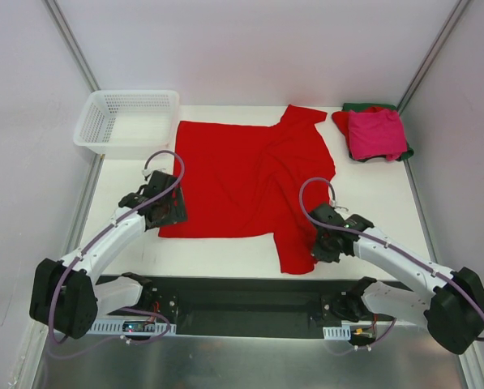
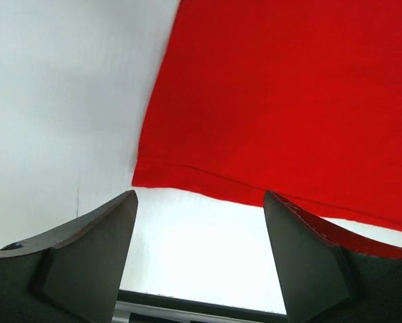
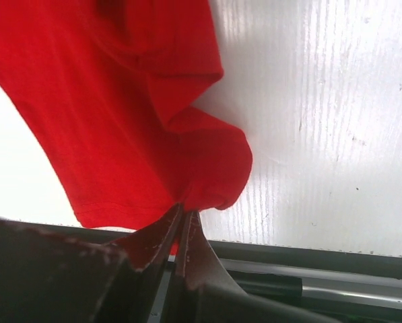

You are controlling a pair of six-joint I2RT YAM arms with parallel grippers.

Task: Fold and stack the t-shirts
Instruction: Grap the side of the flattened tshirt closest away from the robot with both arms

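Observation:
A bright red t-shirt (image 1: 242,174) lies spread over the middle of the table, rumpled along its right side, with a strip of cloth running down toward the near edge. My right gripper (image 1: 316,245) is shut on a pinch of that near right cloth (image 3: 140,121), and the fabric bunches at its fingertips (image 3: 184,210). At the shirt's near left corner (image 2: 288,101) my left gripper (image 2: 199,196) is open over bare table just short of the hem. A folded magenta-pink t-shirt (image 1: 377,134) lies at the back right on a dark green one (image 1: 360,106).
A white mesh basket (image 1: 128,121) stands at the back left. The black base rail (image 1: 250,304) runs along the near edge between the arms. Metal frame posts and white walls enclose the table.

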